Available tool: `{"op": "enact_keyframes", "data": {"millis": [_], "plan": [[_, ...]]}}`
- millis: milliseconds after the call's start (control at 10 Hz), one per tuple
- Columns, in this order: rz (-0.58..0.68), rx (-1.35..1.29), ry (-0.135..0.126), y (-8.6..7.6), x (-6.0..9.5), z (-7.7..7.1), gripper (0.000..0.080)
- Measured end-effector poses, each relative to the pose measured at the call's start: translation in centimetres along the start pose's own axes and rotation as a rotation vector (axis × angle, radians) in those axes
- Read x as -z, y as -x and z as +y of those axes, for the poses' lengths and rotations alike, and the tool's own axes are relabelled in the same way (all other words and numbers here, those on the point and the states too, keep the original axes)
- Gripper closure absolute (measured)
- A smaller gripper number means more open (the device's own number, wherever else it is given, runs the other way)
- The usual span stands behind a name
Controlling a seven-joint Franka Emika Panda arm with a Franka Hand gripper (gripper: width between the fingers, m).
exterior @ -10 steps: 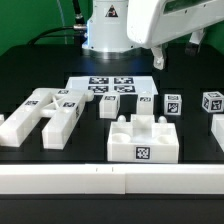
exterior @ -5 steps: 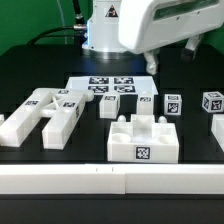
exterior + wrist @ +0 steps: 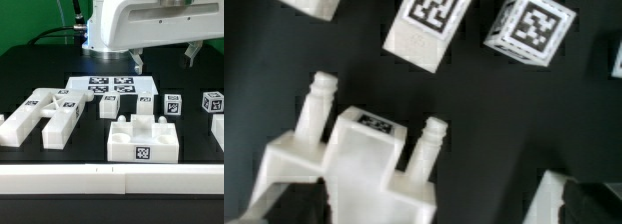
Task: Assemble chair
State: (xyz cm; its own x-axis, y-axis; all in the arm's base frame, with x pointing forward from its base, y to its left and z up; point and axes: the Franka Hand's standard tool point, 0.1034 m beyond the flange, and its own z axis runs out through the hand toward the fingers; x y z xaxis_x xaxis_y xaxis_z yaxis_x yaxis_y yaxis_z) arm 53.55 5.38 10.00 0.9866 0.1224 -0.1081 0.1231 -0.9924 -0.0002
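- Since the glossy white claw (image 3: 165,58) hangs high above the black worktop (image 3: 30,70), its two dark fingers (image 3: 140,62) spread wide with nothing between them, I judge the step in hand to be reaching for a part.
- The matte white slotted seat block (image 3: 143,140) sits loose at the front centre. The long white plastic bars (image 3: 40,112) lie well apart from it, at the exterior view's left. The small white tagged cubes (image 3: 173,102) stand behind it, toward the exterior view's right.
- To do the step well, settle on one part, turn the fingers across its narrow width, come straight down, and close only once both pads flank it.
- A flat white tagged slab (image 3: 146,100) stands just beside the nearer cube, so a skewed descent could knock it.
- Only the exterior view shows the bars and the marker board (image 3: 110,85).
- The wrist view shows both fingertips at its bottom edge. It also shows the seat block (image 3: 367,165) from above, with two thin pegs and a tag between them.
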Motion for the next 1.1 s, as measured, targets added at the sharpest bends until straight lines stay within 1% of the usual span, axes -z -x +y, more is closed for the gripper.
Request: {"op": "enact_keyframes", "data": {"millis": [100, 200, 300, 400, 600, 800, 900, 1000, 1100], "plan": [[-0.009, -0.122, -0.017, -0.1, -0.5, 0.3, 0.015], [-0.006, -0.23, -0.017, -1.1, -1.1, 0.8, 0.015], [0.011, -0.247, -0.02, -2.0, -1.2, 1.4, 0.015], [0.022, -0.218, -0.02, -2.3, -1.0, 1.8, 0.015], [0.02, -0.212, -0.02, -2.2, -1.1, 1.5, 0.015], [0.018, -0.202, -0.02, -2.3, -1.3, 1.6, 0.015], [0.018, -0.177, -0.019, -3.4, -2.3, 2.4, 0.015], [0.027, -0.167, -0.019, -4.9, -2.6, 2.9, 0.015], [0.04, -0.167, -0.023, -6.3, -2.8, 3.1, 0.015]]}}
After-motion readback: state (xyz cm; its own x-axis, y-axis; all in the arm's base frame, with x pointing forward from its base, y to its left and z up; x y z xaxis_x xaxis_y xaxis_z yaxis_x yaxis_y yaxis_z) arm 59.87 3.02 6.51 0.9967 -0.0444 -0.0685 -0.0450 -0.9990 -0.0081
